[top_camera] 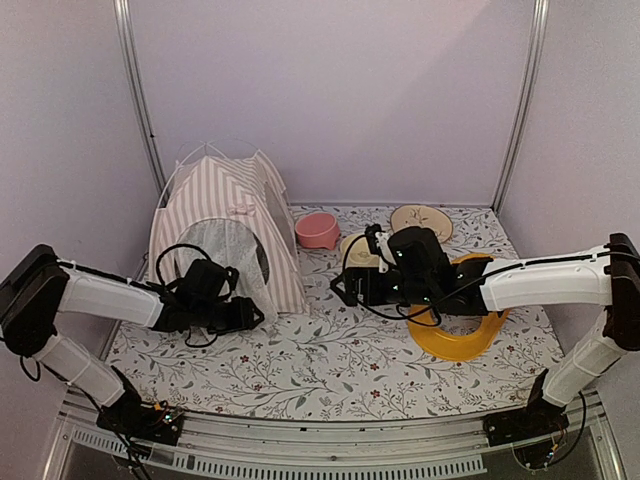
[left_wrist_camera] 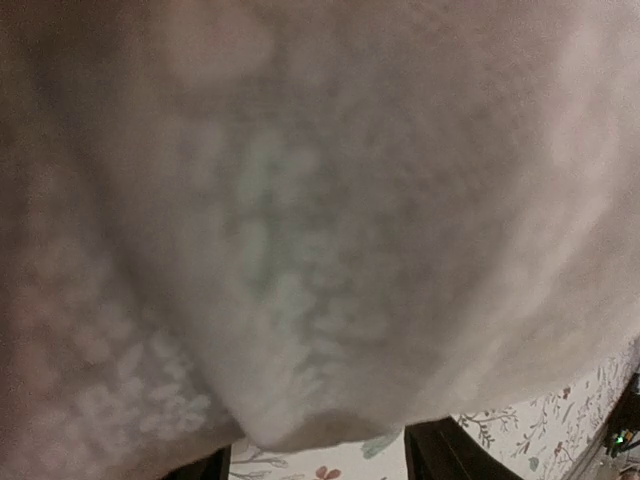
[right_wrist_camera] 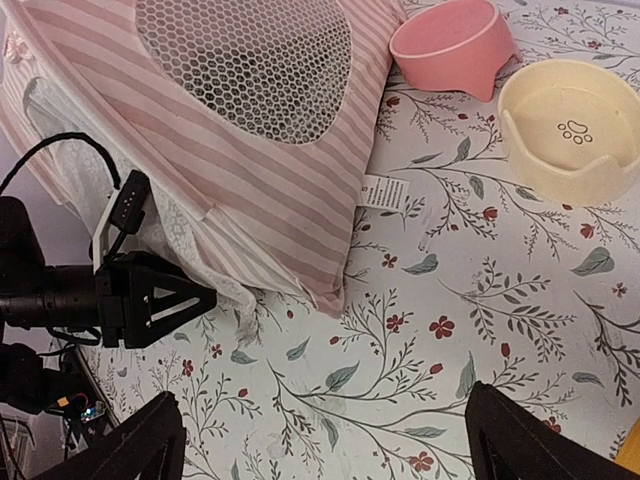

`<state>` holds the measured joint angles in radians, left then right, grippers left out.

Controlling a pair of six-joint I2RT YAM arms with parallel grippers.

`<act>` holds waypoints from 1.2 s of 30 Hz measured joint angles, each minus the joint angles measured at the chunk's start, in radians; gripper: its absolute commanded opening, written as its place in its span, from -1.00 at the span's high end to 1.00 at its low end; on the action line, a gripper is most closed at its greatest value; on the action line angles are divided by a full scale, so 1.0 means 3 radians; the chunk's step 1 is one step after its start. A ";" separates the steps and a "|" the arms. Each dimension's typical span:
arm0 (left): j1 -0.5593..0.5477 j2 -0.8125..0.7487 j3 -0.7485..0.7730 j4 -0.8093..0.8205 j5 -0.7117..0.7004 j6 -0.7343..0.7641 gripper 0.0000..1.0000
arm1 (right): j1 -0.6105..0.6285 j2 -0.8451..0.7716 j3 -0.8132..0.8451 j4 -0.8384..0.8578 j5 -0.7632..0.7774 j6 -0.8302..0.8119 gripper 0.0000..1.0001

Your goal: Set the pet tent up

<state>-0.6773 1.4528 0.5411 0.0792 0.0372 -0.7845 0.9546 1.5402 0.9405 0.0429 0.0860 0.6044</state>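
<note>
The pet tent stands upright at the back left, pink-and-white striped, with thin white poles crossing above its peak. Its round mesh window and striped side wall fill the upper left of the right wrist view. My left gripper sits low at the tent's front opening. The white sheer door flap hangs over the left wrist view, its hem dropping between the parted fingers. My right gripper hovers open just right of the tent's front corner, with only tablecloth between its fingers.
A pink bowl and a cream paw-print bowl sit right of the tent. A cream plate lies behind them, and a yellow ring lies under my right arm. A floral cloth covers the table.
</note>
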 measured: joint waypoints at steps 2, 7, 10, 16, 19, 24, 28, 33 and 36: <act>0.0149 0.0058 -0.0005 0.0020 0.0015 0.0069 -0.17 | 0.0000 0.0000 -0.0001 -0.0006 -0.0022 0.0001 -0.98; 0.0455 0.0137 -0.0003 0.0057 0.0079 0.0264 -0.17 | 0.0000 0.0000 -0.0001 -0.0050 -0.0055 0.0003 -0.98; 0.0662 0.0183 0.0010 0.0071 0.0128 0.0362 -0.16 | 0.0000 0.0000 -0.0001 -0.0067 -0.0057 0.0003 -0.98; 0.0964 0.0361 0.0187 0.0069 0.0202 0.0537 -0.15 | 0.0000 -0.0003 -0.0001 -0.0094 -0.0055 0.0003 -0.98; 0.1085 0.0491 0.0338 0.0047 0.0226 0.0608 -0.15 | 0.0000 -0.0018 -0.0001 -0.0121 -0.0050 0.0001 -0.98; 0.1308 0.0563 0.0476 0.0017 0.0229 0.0687 -0.14 | -0.0001 -0.0132 -0.0010 -0.0155 -0.0014 0.0000 -0.98; 0.1478 0.0567 0.0521 -0.0013 0.0231 0.0725 -0.14 | -0.0006 -0.0240 -0.0056 -0.0170 0.0036 -0.0005 -0.98; 0.1548 0.0559 0.0581 -0.0107 0.0278 0.0785 -0.15 | -0.0031 -0.0304 -0.0067 -0.0253 0.0075 -0.0014 -0.98; 0.1546 0.0437 0.0558 -0.0172 0.0317 0.0810 -0.22 | -0.0046 -0.0359 -0.0069 -0.0322 0.0156 -0.0023 -0.98</act>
<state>-0.2134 1.5841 0.7086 0.0277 0.1322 -0.5415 0.9409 1.4326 0.9199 -0.0536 0.1329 0.5976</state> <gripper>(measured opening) 0.578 0.989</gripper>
